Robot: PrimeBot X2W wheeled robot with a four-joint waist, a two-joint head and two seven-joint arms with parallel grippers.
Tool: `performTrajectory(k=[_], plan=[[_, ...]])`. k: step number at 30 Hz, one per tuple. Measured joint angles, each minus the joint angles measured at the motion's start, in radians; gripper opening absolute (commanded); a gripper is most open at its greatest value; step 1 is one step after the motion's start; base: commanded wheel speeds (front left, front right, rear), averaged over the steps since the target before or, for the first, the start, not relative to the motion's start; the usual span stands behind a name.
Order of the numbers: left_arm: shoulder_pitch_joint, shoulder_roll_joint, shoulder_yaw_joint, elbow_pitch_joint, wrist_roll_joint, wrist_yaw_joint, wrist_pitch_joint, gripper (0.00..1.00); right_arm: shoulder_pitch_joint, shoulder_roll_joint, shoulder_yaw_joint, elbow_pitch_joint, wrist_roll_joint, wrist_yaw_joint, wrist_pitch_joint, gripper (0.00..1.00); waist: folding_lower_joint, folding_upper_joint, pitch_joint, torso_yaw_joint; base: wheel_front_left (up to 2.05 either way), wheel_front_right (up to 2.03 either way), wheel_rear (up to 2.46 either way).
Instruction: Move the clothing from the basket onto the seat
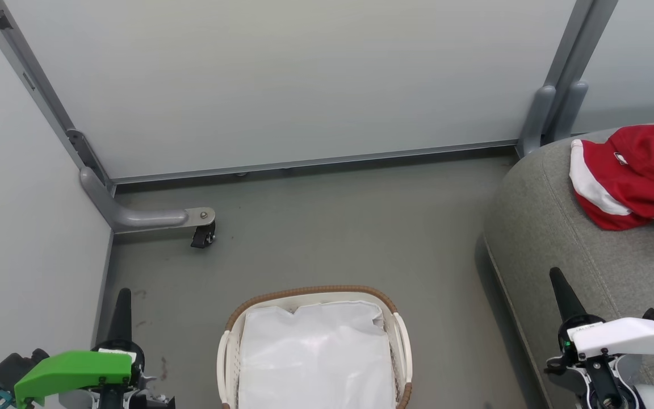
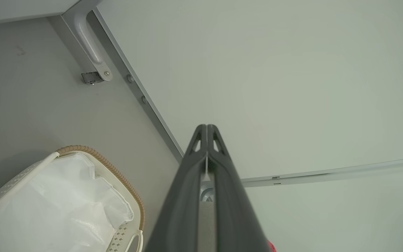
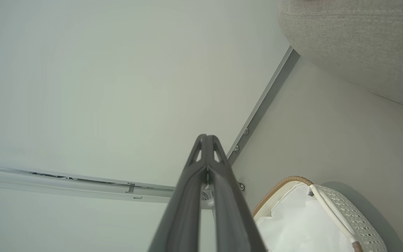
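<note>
The white basket with its brown woven rim stands on the floor at the bottom centre, holding just its white liner. Red jerseys with white trim lie crumpled on the grey seat at the right edge. My left gripper is shut and empty at the lower left, beside the basket. My right gripper is shut and empty at the lower right, over the seat's front edge. In the wrist views each gripper's fingers meet at the tips, with the basket and seat to one side.
Grey partition walls close off the back and left. A metal foot with a black caster sticks out from the left corner; another grey post base stands at the back right. Bare grey floor lies between basket, walls and seat.
</note>
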Motion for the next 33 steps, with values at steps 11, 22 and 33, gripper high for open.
performTrajectory(k=[11,22,33], plan=[[-0.013,0.0,0.012,-0.004,-0.083,-0.004,0.026,0.0,-0.003,-0.001,-0.007,-0.011,0.097,0.0,0.023,0.0,0.0,0.0,0.0,-0.003,0.0,0.0,0.0],[-0.024,0.001,0.021,-0.009,-0.16,-0.007,0.046,0.0,-0.003,-0.002,-0.014,-0.02,0.183,0.0,0.045,0.0,0.0,0.0,0.0,-0.006,0.0,0.0,0.0],[-0.034,0.001,0.029,-0.013,-0.233,-0.008,0.068,0.0,-0.007,-0.002,-0.021,-0.029,0.263,0.0,0.067,0.0,0.0,0.0,0.0,-0.01,0.0,0.0,0.0]])
